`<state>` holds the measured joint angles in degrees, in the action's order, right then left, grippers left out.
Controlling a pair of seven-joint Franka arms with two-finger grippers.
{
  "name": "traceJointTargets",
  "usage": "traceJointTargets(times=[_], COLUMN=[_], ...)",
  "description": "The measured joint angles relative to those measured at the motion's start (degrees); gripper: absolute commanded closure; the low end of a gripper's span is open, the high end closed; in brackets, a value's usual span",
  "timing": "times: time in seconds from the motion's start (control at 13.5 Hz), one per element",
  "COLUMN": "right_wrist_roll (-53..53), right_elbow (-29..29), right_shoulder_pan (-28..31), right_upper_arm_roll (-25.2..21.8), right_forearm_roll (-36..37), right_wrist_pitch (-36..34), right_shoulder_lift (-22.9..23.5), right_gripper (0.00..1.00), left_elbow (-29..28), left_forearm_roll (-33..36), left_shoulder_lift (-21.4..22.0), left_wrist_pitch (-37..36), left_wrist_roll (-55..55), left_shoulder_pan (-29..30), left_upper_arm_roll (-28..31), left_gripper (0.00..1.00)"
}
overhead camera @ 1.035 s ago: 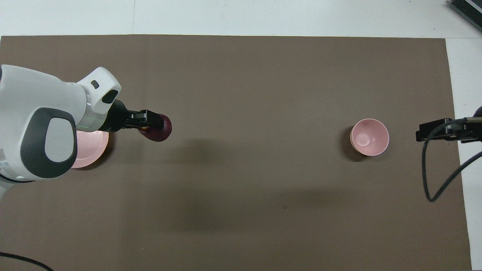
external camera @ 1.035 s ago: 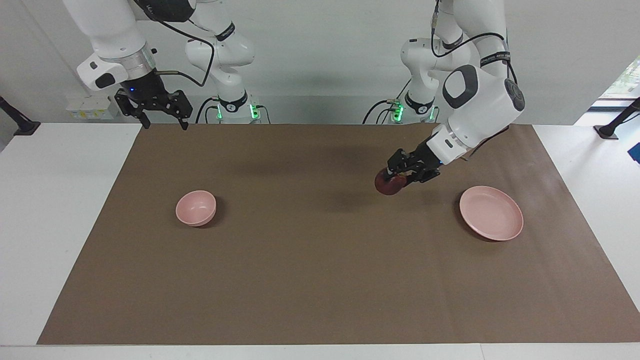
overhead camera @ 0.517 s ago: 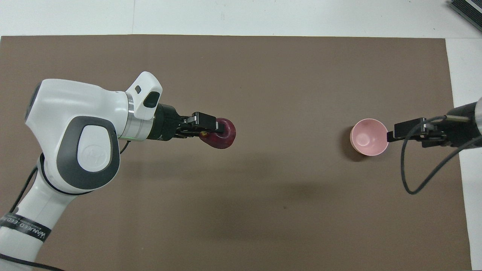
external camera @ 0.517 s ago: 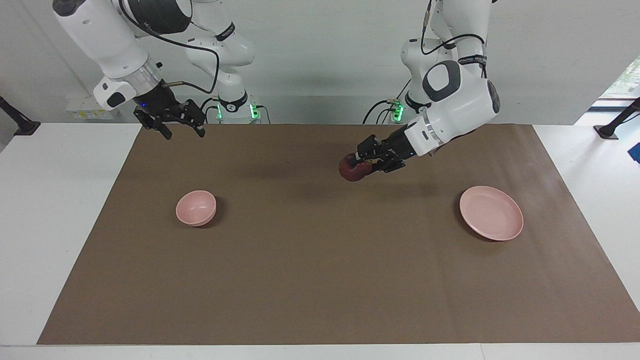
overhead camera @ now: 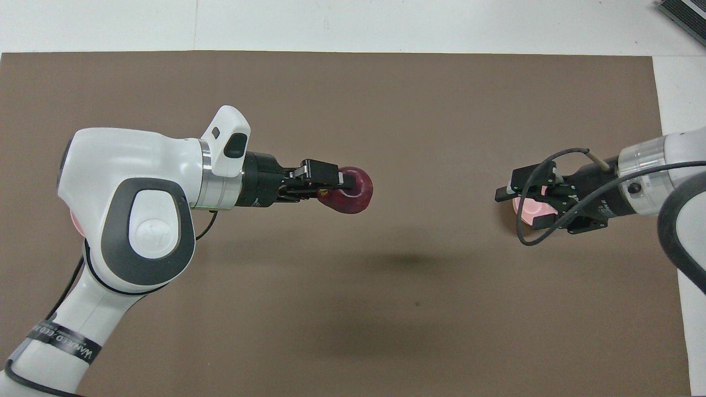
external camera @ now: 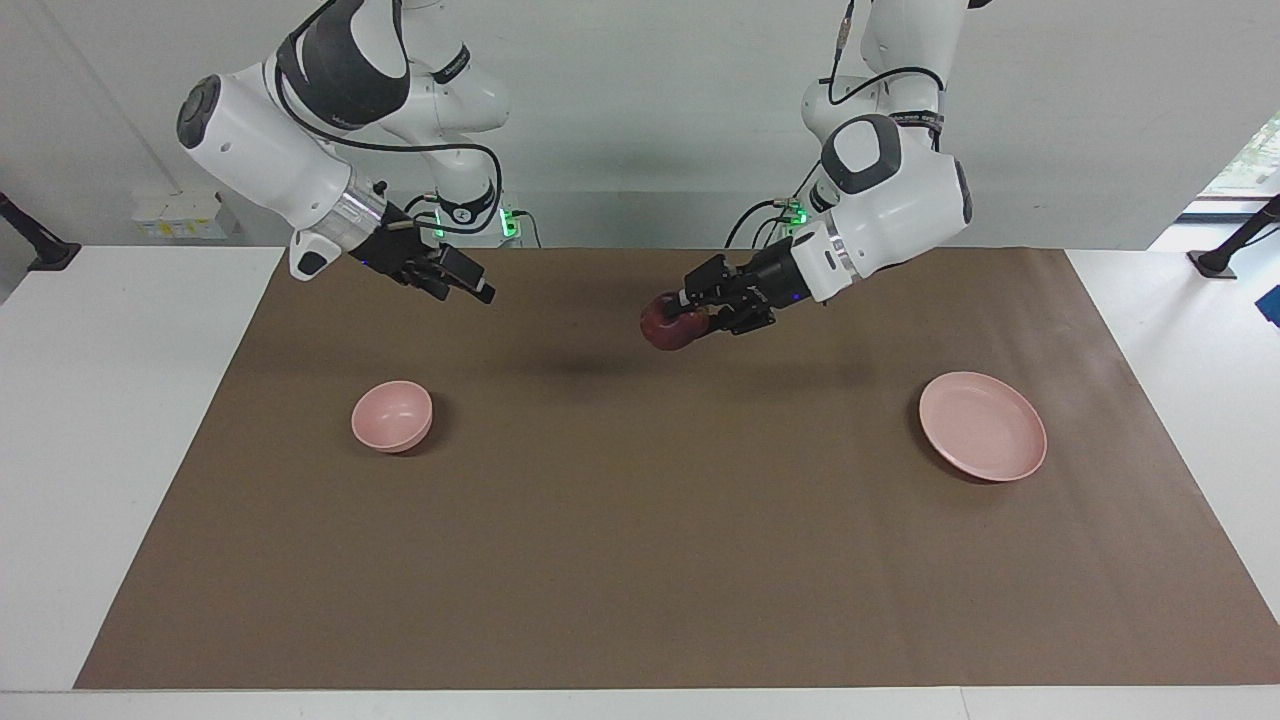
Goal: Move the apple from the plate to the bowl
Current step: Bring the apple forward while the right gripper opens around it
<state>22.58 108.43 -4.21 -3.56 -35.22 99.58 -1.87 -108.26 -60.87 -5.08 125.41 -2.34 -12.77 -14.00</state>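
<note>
My left gripper (external camera: pixel 683 314) is shut on the dark red apple (external camera: pixel 668 326) and holds it in the air over the middle of the brown mat; the apple also shows in the overhead view (overhead camera: pixel 353 194), held by the left gripper (overhead camera: pixel 343 186). The pale pink plate (external camera: pixel 983 426) lies bare at the left arm's end; in the overhead view only a sliver of it (overhead camera: pixel 74 221) shows under my left arm. The small pink bowl (external camera: pixel 392 414) stands empty at the right arm's end. My right gripper (external camera: pixel 462 284) is open and raised, and in the overhead view this gripper (overhead camera: pixel 524 205) covers part of the bowl (overhead camera: pixel 525 210).
A brown mat (external camera: pixel 640 560) covers most of the white table (external camera: pixel 120 420). Only the bowl and the plate stand on it. A dark object (overhead camera: pixel 684 14) lies at the table's corner farthest from the robots, at the right arm's end.
My left gripper has carried the apple away from the plate toward the middle of the mat and higher. My right arm has swung in from its end of the table to above the bowl.
</note>
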Motion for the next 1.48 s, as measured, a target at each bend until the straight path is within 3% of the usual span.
traceJointTargets(times=[0.44, 0.74, 1.26, 1.48], right_wrist_roll=[24.47, 34.95, 38.84, 39.10], right_elbow=[2.41, 2.38, 2.32, 2.44], right_shoulder_pan=[-3.65, -4.54, -8.02, -11.73], right_upper_arm_roll=[0.07, 0.10, 0.29, 0.40], right_forearm_roll=[-16.10, -26.14, -40.33, -42.06], right_wrist_pitch=[9.15, 10.76, 12.51, 17.73], right_shoulder_lift=[2.39, 4.92, 7.17, 7.23], right_gripper=[0.00, 0.00, 0.00, 0.00], left_elbow=[0.00, 0.00, 0.00, 0.00], left_forearm_roll=[-1.02, -1.02, -1.02, -1.02], left_shoulder_lift=[0.00, 0.00, 0.00, 0.00], left_wrist_pitch=[2.97, 3.03, 3.14, 3.37], left_wrist_roll=[0.01, 0.00, 0.00, 0.00], left_shoulder_pan=[-0.01, -0.01, -0.01, -0.01], left_upper_arm_roll=[-2.35, -2.35, -2.34, -2.35], left_gripper=[1.00, 1.00, 1.00, 1.00])
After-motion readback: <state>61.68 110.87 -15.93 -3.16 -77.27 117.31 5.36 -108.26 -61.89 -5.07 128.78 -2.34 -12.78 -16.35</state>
